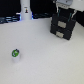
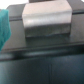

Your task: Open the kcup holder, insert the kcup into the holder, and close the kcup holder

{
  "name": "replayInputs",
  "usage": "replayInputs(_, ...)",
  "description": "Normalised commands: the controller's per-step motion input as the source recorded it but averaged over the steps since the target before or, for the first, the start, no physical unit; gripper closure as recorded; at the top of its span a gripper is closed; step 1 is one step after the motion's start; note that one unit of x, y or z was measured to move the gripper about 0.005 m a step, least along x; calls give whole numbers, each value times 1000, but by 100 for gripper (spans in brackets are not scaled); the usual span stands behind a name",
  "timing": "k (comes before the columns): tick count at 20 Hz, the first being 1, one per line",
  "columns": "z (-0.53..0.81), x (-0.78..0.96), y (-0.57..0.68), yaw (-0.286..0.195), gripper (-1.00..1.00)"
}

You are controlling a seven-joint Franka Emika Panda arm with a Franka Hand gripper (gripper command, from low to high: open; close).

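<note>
Looking at the kcup holder, the black box is seen shut, with its 2 fronts flat. The gripper is seen right above the holder, and its fingers are spread. The kcup is left far from the holder on the white table. If a front is missed, the whole box may be pushed back or tipped.

The kcup holder is black with pale metal handles; far from it, the white kcup has a green top.
</note>
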Motion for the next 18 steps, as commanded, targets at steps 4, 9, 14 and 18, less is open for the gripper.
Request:
replayInputs(4, -491, -97, 164, -3, -100)
replayInputs(9, -345, -222, -26, -1, -100)
replayInputs(14, -45, -74, 0, -3, 100)
replayInputs(18, 0, 0, 0, 0, 100)
